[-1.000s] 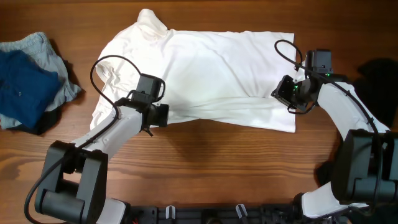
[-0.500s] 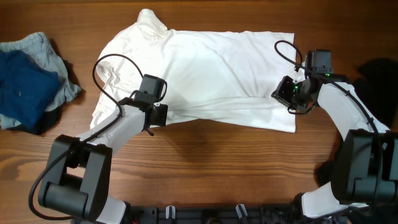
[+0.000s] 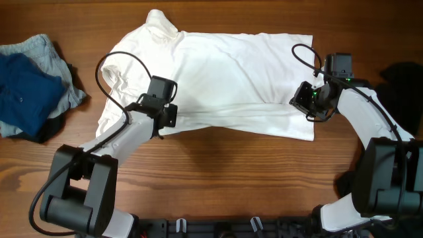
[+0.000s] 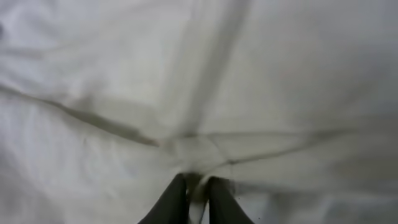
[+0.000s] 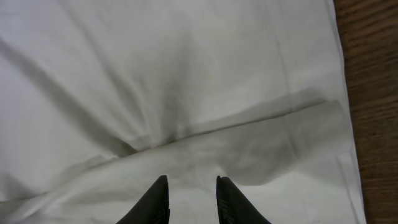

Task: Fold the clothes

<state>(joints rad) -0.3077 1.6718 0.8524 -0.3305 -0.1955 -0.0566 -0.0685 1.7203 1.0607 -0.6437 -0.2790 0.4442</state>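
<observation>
Looking down on a white shirt (image 3: 225,73) lying spread across the middle of the wooden table (image 3: 231,172). Stretching lengthwise from left to right in the overhead view, pointing its collar toward the upper left and its hem toward the right. Wrinkling a little along the edge nearest the arms.

Finding the left gripper (image 3: 169,118) sitting on the shirt's near left part, below the sleeve. Drawing its fingers (image 4: 174,199) almost together and pinching a small ridge of white cloth, with creases running out from the pinch.

Finding the right gripper (image 3: 303,99) resting on the shirt at the hem end, close to the near right corner. Keeping its fingers (image 5: 158,199) a little apart over a folded-over flap; not being able to tell whether gripping or merely touching.

Noting a navy garment (image 3: 23,89) lying on a light-blue garment (image 3: 49,49) at the far left, apart from the shirt, and a black garment (image 3: 403,76) at the right edge.
</observation>
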